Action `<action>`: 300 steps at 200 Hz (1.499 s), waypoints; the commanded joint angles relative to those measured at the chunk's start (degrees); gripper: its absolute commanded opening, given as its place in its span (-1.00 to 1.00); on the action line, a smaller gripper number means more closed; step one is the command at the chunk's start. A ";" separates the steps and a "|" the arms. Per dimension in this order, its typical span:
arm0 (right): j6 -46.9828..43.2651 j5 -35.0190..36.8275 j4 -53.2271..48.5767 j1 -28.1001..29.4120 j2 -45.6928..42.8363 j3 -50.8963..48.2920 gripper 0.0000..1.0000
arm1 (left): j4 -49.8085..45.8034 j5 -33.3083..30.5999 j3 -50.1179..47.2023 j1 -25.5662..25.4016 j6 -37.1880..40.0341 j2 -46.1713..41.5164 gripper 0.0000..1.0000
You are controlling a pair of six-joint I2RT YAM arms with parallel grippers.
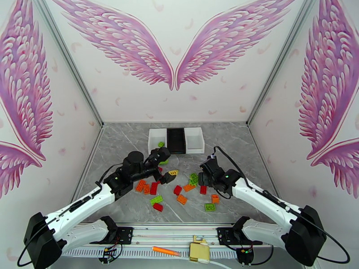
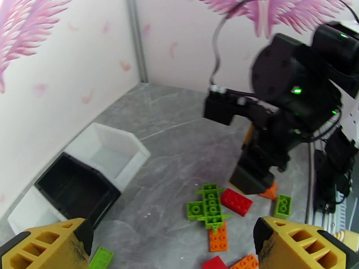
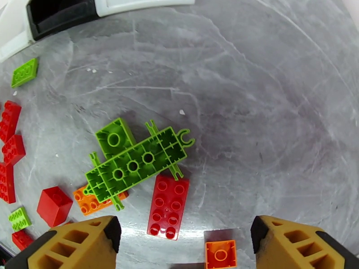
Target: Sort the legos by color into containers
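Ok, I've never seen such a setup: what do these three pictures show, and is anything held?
Two robot arms stand bolted at the near edge of a grey table. The wide picture comes from a camera above and behind them. The other two come from cameras on each wrist, looking past that arm's yellow fingers. Red, orange and green legos lie scattered between the arms. At the far edge sit the containers, white, black, white. The left hand is open and empty. The right hand is open too, hanging over a small orange brick, not gripping it.
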 commanded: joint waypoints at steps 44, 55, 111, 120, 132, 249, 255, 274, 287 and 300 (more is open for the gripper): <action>2.29 -4.02 5.32 0.27 5.48 -3.99 0.28 | -2.39 2.93 2.34 -4.25 2.88 4.67 0.98; 2.29 -4.48 6.05 0.32 6.97 -3.86 0.28 | -1.65 2.91 2.25 -4.77 2.58 4.96 0.98; 3.42 -5.59 10.01 0.29 12.12 -4.54 0.26 | -1.93 1.61 1.09 -5.45 3.09 3.78 0.99; 3.64 -5.51 10.31 0.21 12.83 -4.67 0.24 | -1.90 1.40 0.95 -5.47 3.25 3.66 0.98; 3.87 -5.59 10.79 0.18 13.60 -5.00 0.21 | -1.96 1.35 1.05 -5.48 3.37 3.62 0.98; 4.49 -2.25 7.14 0.10 6.93 -4.53 -0.35 | -1.48 -0.67 0.35 -5.42 3.70 2.55 0.98; 4.29 -1.98 6.79 0.10 5.80 -4.17 -0.35 | -1.24 -0.72 0.31 -5.42 3.55 2.50 0.98; 3.22 -1.57 5.95 -0.16 2.61 -2.24 -0.35 | -0.62 -1.05 0.10 -5.47 3.17 2.36 0.98; 2.51 -1.55 5.50 -0.63 1.10 -0.44 -0.35 | -0.49 -1.26 0.14 -5.43 3.01 2.21 0.98; 1.38 -1.61 5.56 -1.23 0.24 1.63 -0.35 | -0.19 -1.43 -0.04 -5.42 2.76 2.18 0.98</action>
